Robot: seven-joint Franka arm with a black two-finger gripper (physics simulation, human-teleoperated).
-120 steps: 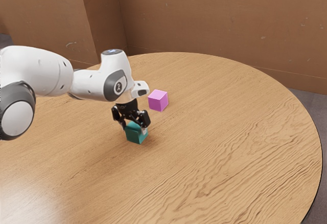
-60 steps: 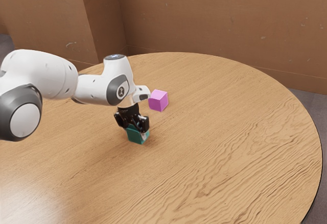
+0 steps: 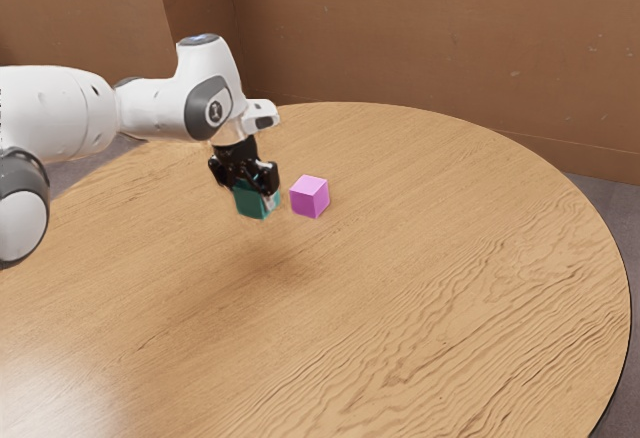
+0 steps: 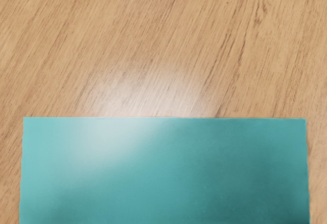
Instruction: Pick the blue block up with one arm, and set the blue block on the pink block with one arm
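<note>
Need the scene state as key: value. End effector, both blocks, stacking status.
end effector: shut on blue block, above the table
blue block: teal in shade, held clear of the table, beside the pink block, not touching it
pink block: on the table, nothing on top
stack: not yet done

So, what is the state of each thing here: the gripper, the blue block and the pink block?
gripper: shut on the blue block, above the table.
blue block: held in the air, not touching the table; it looks teal.
pink block: resting on the table, nothing on top, apart from the blue block.
</note>
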